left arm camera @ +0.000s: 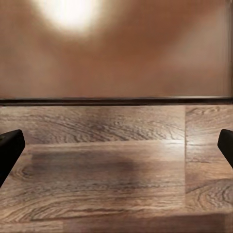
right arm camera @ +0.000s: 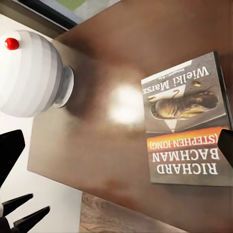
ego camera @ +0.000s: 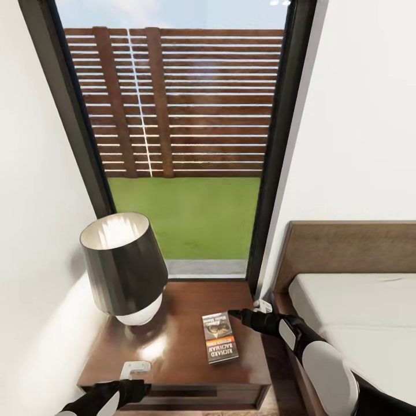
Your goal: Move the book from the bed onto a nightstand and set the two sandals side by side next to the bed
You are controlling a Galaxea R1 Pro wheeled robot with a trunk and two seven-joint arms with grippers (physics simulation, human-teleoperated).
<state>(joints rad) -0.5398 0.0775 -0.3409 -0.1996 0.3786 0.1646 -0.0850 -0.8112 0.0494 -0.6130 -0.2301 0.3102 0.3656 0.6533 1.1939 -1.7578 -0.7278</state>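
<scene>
Book (ego camera: 219, 337) lies flat on the glossy dark brown top of the nightstand (ego camera: 173, 352), cover up, near the edge that faces the bed (ego camera: 358, 312). On its cover we read "RICHARD BACHMAN" in white under an orange band, with a greyish picture above. Our right gripper (ego camera: 236, 315) hovers just beside the far corner of the book and holds nothing; in the right wrist view its two dark fingertips (right arm camera: 9, 153) stand wide apart at the sides, with the book (right arm camera: 187, 121) between and below them. Our left gripper (ego camera: 136, 390) is low at the front edge of the nightstand. In the left wrist view its fingers (left arm camera: 9, 148) are also spread wide and empty, above the wood-plank floor (left arm camera: 116, 165). A lamp (ego camera: 124, 266) with a dark shade and a white round base stands on the other side of the nightstand top, well apart from the book. Behind it, a tall dark-framed window (ego camera: 185, 144) shows grass and a slatted brown fence.
</scene>
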